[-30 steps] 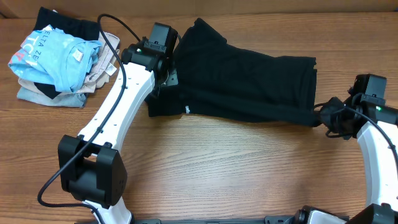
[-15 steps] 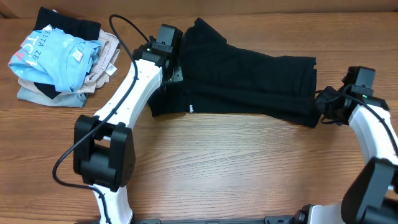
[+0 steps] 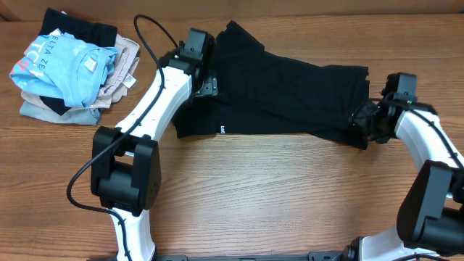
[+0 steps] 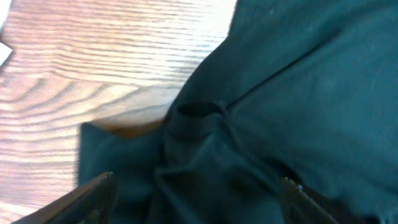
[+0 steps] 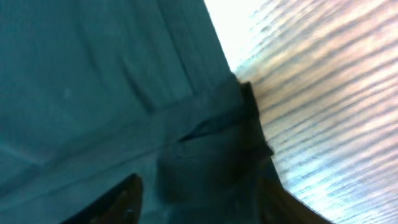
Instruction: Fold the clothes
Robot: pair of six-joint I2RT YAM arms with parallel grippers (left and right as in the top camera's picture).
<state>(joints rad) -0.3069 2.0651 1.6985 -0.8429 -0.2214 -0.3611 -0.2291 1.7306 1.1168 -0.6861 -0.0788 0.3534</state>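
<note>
A wooden table (image 3: 290, 196) with a brown, streaked grain fills the overhead view, and both wrist views show the same grain next to dark cloth. Nothing of the room beyond the table can be made out. The black shirt (image 3: 290, 94) is the largest thing on it. It lies flat and part-folded into a long band that spans the stretch between the two grippers, with its small white logo (image 3: 221, 130) near the front edge, just in front of the left fingers. The left gripper (image 3: 205, 81) sits at the shirt's left end. In its wrist view the fingers (image 4: 93, 196) stand wide apart, with a bunched fold of black fabric lying between them and bare wood just beyond it. The right gripper (image 3: 362, 122) is at the shirt's right front corner. Its fingers (image 5: 121, 199) are likewise spread, with the hemmed corner of the shirt between them and bare wood just beside them. Well away from the left fingers, toward the far left corner, lies a heap with a light blue shirt (image 3: 65, 65) on top and a beige garment (image 3: 116, 83) under it.
</note>
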